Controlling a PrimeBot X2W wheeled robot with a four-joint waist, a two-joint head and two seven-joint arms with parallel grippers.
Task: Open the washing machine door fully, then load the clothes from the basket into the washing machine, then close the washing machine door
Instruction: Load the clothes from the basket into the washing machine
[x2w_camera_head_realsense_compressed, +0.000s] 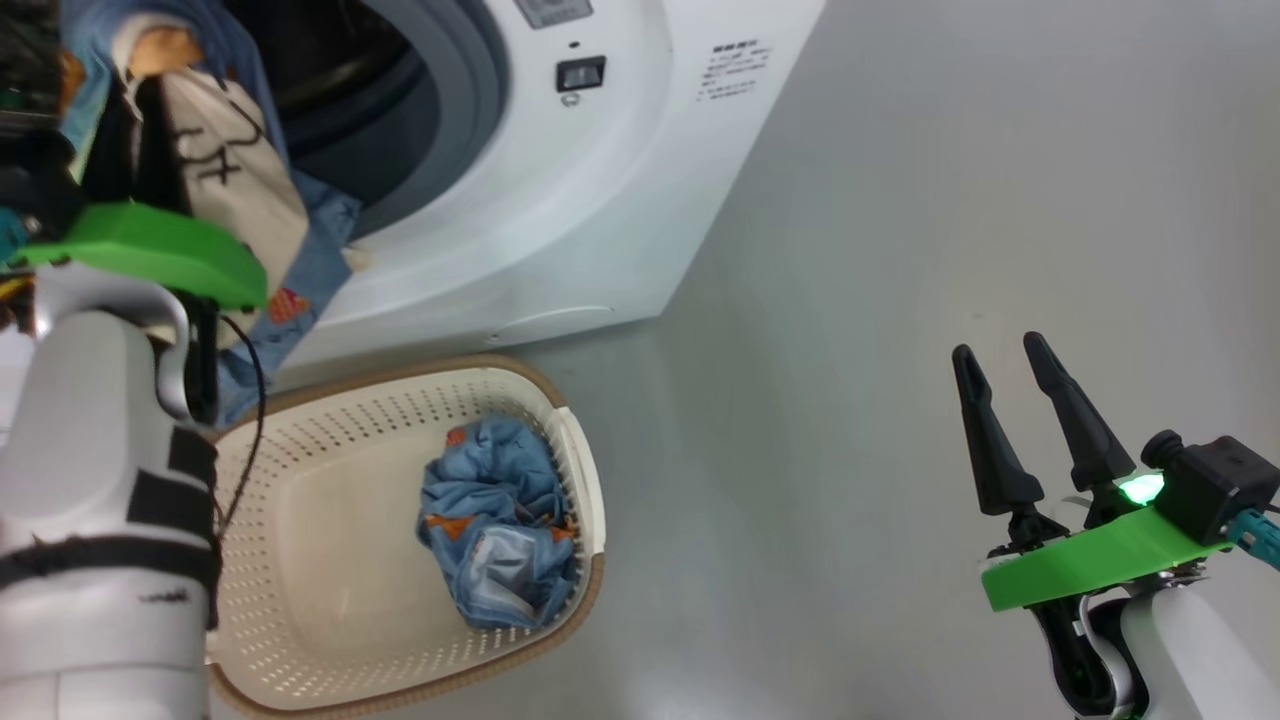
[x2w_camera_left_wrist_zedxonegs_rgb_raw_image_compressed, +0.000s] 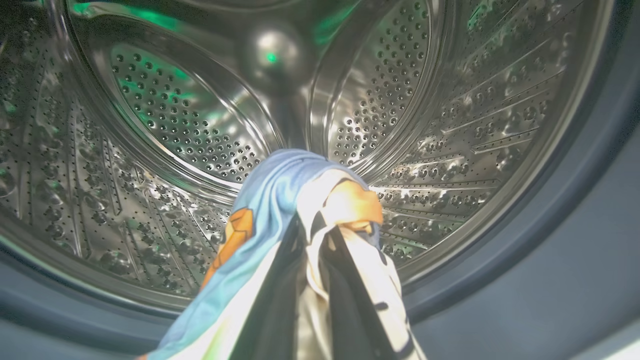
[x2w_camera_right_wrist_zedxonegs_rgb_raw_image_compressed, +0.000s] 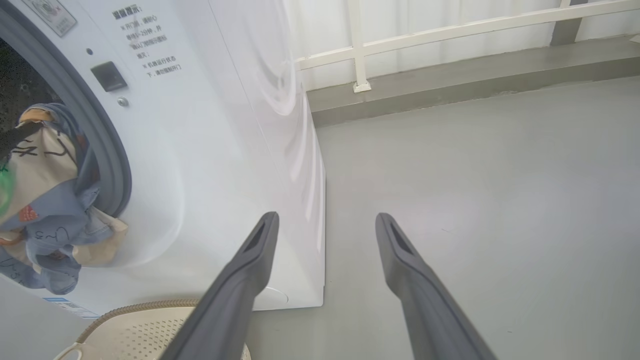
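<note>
Left gripper (x2w_camera_left_wrist_zedxonegs_rgb_raw_image_compressed: 311, 235) is clenching a bundle of the clothes (x2w_camera_left_wrist_zedxonegs_rgb_raw_image_compressed: 272, 190), blue bear print plus a cream piece, and holding it at the washing machine (x2w_camera_head_realsense_compressed: 600, 200) mouth, just past the grey gasket (x2w_camera_left_wrist_zedxonegs_rgb_raw_image_compressed: 575, 210) lip. The steel drum (x2w_camera_left_wrist_zedxonegs_rgb_raw_image_compressed: 175, 125) is lying open ahead. Cloth tail is hanging over the front edge. Another blue garment (x2w_camera_head_realsense_compressed: 500, 520) is sitting in the basket (x2w_camera_head_realsense_compressed: 592, 500), just beside the machine's front. Right gripper (x2w_camera_head_realsense_compressed: 998, 346) is hanging spread wide, gripping nothing, over bare floor (x2w_camera_head_realsense_compressed: 880, 300), well apart from the machine's corner.
</note>
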